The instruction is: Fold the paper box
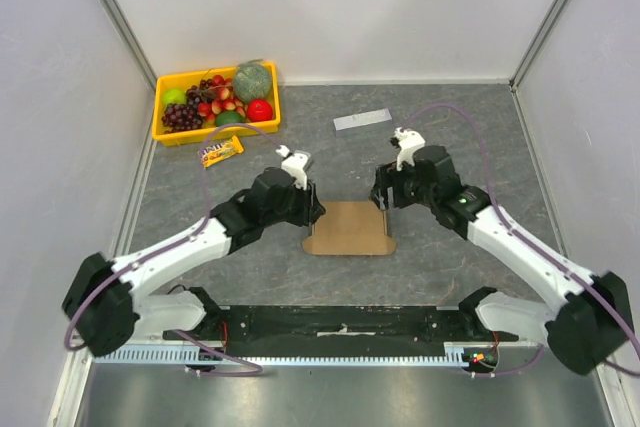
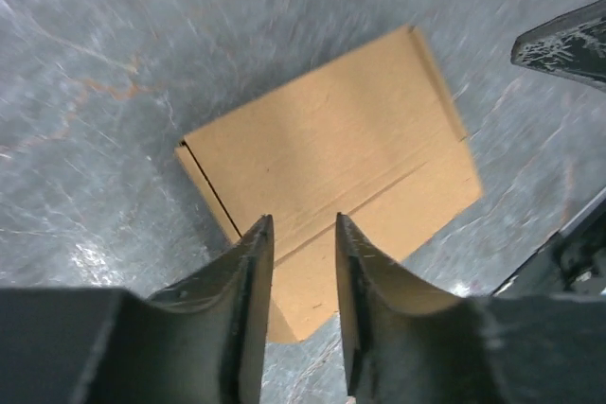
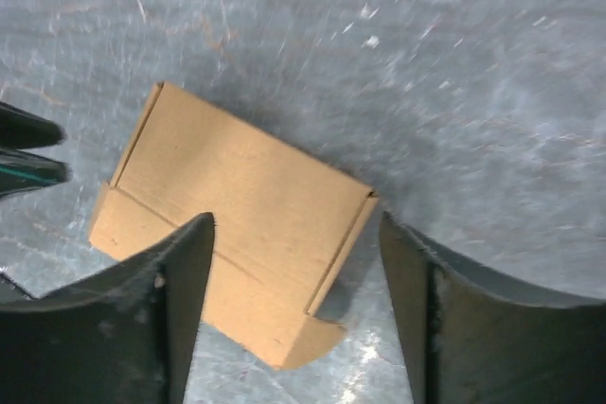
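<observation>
Shows the left gripper [image 1: 312, 197] parted narrowly and the right gripper [image 1: 382, 192] spread wide, both empty. Places them at the far-left and far-right corners of the paper box [image 1: 350, 229], about equally near. Finds the box closed and flat, mid-table [image 1: 450, 147], long axis running left to right between the arms.

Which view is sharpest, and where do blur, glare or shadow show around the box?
Top external: sharpest, evenly lit, the box casting hardly any shadow. Left wrist: the table smeared by motion blur, a glare patch at lower left, soft shadow by the box's left corner. Right wrist: table likewise streaked, dark shadow along the box's upper and right edges, glare at the bottom.
</observation>
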`<state>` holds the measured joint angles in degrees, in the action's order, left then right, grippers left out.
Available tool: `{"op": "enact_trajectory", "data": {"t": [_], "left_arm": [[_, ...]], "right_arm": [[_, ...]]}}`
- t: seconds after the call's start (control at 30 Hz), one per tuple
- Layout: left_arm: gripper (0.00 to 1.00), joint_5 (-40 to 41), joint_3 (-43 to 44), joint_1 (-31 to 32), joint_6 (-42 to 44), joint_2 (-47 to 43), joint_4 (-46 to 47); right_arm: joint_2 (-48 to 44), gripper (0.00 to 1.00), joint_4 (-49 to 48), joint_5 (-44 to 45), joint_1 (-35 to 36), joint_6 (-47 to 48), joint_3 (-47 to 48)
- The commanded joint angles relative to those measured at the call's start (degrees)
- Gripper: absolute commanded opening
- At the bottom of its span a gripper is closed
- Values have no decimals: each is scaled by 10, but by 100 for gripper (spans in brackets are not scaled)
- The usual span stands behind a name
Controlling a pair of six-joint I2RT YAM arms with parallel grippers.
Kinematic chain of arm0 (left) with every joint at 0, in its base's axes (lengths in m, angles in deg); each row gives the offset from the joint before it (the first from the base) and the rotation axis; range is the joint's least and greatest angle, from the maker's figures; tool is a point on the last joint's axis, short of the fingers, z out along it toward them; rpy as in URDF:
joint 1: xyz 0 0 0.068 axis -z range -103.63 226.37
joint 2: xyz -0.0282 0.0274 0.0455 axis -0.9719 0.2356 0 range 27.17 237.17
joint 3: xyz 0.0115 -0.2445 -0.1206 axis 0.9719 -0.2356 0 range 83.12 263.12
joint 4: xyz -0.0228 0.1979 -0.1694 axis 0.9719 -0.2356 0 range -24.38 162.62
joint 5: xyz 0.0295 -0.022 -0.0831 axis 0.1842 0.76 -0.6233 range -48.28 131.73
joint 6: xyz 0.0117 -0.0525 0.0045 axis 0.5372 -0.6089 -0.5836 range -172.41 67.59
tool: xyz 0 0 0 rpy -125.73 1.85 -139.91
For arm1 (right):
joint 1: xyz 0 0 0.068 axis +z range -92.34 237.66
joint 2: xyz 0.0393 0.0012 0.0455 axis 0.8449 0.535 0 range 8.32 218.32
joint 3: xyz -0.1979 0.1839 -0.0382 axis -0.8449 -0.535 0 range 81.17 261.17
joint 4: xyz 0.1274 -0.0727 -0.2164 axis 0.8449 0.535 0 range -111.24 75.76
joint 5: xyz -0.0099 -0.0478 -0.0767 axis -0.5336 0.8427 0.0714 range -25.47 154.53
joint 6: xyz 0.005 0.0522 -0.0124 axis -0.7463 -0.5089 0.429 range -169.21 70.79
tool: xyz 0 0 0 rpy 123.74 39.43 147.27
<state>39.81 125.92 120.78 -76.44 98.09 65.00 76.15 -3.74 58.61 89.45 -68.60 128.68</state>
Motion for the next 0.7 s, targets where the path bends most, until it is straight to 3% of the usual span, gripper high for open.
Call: {"op": "enact_trajectory", "data": {"t": [0.0, 0.03, 0.1, 0.17, 0.4, 0.53, 0.67], "left_arm": [[43, 52, -20, -5, -4, -89, -11], [45, 48, -26, -5, -5, -100, -20], [59, 44, -40, -5, -8, -118, -37], [66, 45, -51, -5, -11, -136, -53], [78, 86, -88, -12, -69, -205, -73], [82, 88, -105, -19, -101, -226, -61], [82, 83, -95, -21, -97, -222, -78]], "right_arm": [[-48, 85, -13, 18, -33, -12, -22], [-47, 89, -8, 6, -37, -14, -27], [-50, 96, 3, -6, -44, -22, -39], [-65, 98, 2, 3, -44, -32, -51], [-150, 98, 19, 138, -44, -11, -57], [-172, 98, 20, 196, -43, -85, -65], [-150, 98, 43, 168, -45, -113, -52]]}}
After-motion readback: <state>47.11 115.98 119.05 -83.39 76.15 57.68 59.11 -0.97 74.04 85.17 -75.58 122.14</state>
